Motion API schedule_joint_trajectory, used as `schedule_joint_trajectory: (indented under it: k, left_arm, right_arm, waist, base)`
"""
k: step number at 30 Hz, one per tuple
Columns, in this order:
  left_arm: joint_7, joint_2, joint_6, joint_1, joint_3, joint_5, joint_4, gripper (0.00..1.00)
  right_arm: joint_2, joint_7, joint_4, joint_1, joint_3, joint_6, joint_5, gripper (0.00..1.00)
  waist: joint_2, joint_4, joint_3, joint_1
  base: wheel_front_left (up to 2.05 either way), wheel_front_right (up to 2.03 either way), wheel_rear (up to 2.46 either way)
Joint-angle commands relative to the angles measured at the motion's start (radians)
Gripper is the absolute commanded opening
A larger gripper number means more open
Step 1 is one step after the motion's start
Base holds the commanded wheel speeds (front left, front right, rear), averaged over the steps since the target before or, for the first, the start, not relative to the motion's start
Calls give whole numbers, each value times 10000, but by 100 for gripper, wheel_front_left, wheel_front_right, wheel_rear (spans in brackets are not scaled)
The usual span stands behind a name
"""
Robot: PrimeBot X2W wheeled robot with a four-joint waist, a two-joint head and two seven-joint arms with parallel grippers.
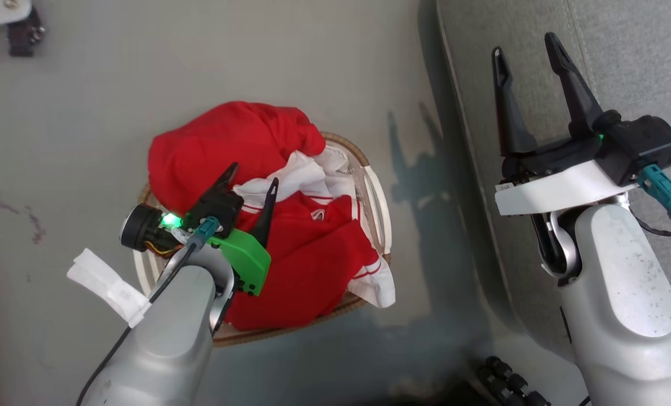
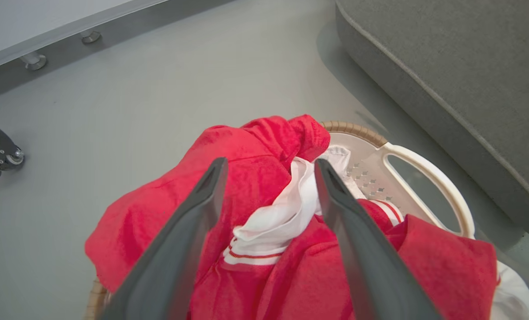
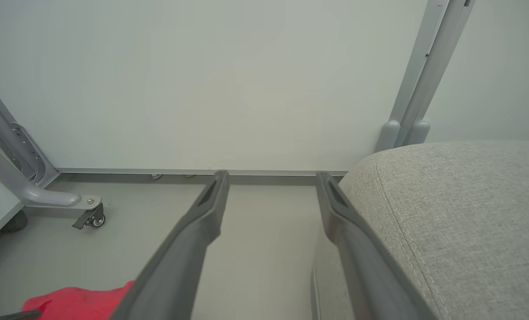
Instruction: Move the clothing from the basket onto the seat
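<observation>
The red clothing sits in the basket, right under the wide-open, empty left pincer. It looks soft, light and floppy, so pinch a thick fold. The right pincer is open and empty too.

A bare test lab: grey floor, white partition panel, castor-wheeled metal frame, one grey seat.
</observation>
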Motion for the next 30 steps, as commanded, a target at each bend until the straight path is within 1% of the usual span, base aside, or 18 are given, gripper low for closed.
schedule_joint_trajectory:
  k: [1,9,15,20,26,30]
  left_arm:
    - [5,147,-39,-262,-117,66,115,100]
    - [3,559,-31,-889,-1245,311,1135,100]
    - [5,472,-31,-1123,-2095,-209,1806,100]
    - [5,455,-31,-1348,-2617,-782,2385,100]
    - [5,396,-31,-1809,-3074,-1198,3272,100]
    - [5,297,-32,-2090,-3293,-1306,3592,100]
  right_arm:
    - [-24,-48,-67,-121,37,-6,78,100]
    - [-24,-48,-187,-245,253,-6,346,100]
    - [-22,-48,-197,-229,366,-6,403,100]
    - [-22,-48,-256,-310,324,-6,446,100]
    - [-24,-47,-321,-412,351,-6,504,100]
    - [-25,-48,-352,-430,316,-6,487,100]
  waist:
    - [-1,-495,745,-2]
    - [-1,-785,1509,-2]
    - [-1,-856,1871,-2]
    - [-1,-844,2145,-2]
    - [-1,-836,2433,-2]
    - [-1,-821,2602,-2]
  base:
    - [0,0,0]
    - [0,0,0]
    - [0,0,0]
    - [0,0,0]
    - [0,0,0]
    - [0,0,0]
